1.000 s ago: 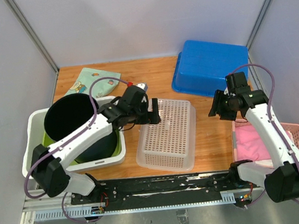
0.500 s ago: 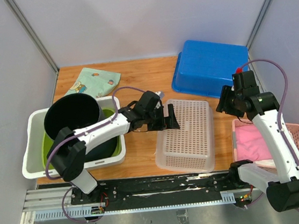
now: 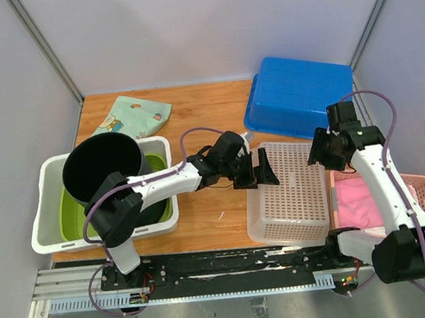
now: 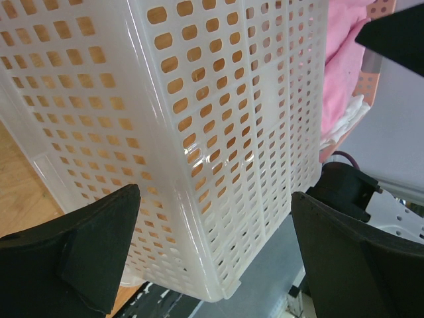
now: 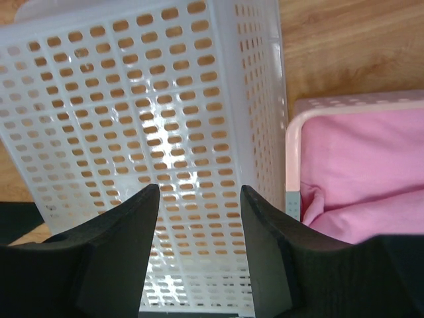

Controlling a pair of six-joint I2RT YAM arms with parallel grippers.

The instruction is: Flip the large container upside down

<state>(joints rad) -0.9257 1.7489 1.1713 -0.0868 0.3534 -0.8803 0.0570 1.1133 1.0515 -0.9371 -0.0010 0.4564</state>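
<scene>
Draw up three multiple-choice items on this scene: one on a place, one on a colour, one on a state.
1. Where does the white basket stand?
A. On the floor
B. On the table, beside the pink basket
C. On a shelf

2. What colour is the tub at the table's far right corner?
A. Red
B. Yellow
C. Blue

3. How is the left claw?
A. Wide open
B. Shut on a spoon
C. Shut on a cable

Answers:
1 B: the top view shows it on the wood next to the pink basket.
2 C: it is plainly blue.
3 A: its fingers stand far apart in the wrist view.
</scene>
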